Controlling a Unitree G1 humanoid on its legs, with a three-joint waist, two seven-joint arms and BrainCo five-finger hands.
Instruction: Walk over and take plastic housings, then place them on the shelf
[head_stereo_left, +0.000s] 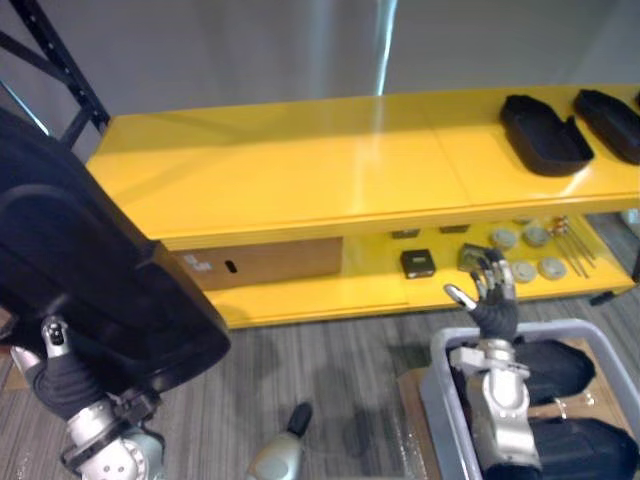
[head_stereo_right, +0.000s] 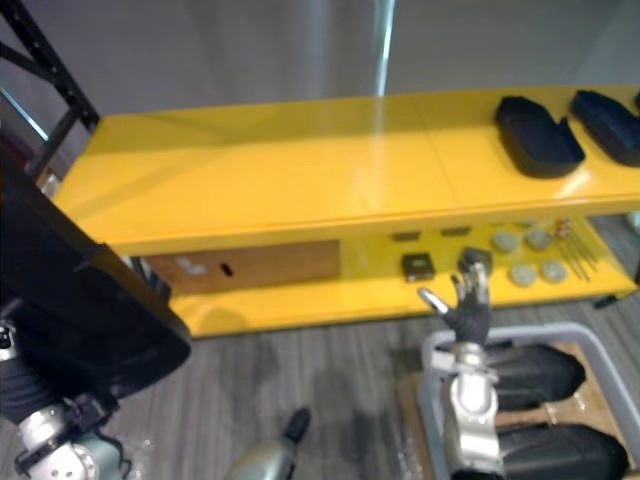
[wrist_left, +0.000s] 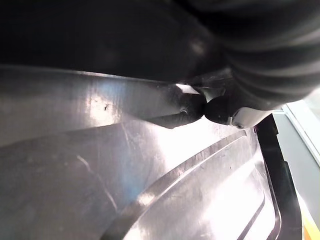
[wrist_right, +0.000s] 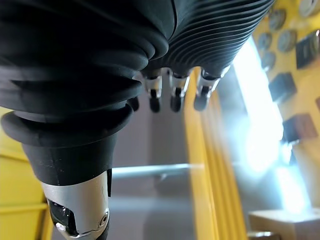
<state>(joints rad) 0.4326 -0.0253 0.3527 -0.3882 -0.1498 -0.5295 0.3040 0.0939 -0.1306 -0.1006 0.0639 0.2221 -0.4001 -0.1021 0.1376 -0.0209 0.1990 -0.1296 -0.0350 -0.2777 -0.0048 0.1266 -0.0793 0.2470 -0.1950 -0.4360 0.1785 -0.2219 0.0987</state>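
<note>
Glossy black plastic housing (head_stereo_left: 90, 280) against left hand (head_stereo_left: 58, 378), grip hidden, cannot tell.
Right hand (head_stereo_left: 492, 298) empty, fingers spread apart; smooth yellow shelf (head_stereo_left: 300, 170) beyond, grey bin (head_stereo_left: 440, 385) beneath.

This is looking like a factory storeroom, where a yellow shelf (head_stereo_left: 300, 170) is holding black plastic housings (head_stereo_left: 545, 135), metal parts (head_stereo_left: 525, 255) and a cardboard box (head_stereo_left: 270, 262) near a grey bin (head_stereo_left: 438, 385).

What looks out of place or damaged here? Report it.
Nothing stands out. Two black housings lie flat on the yellow shelf. More rest in the grey bin, and the carried housing looks whole. The small parts below are set out neatly.
</note>
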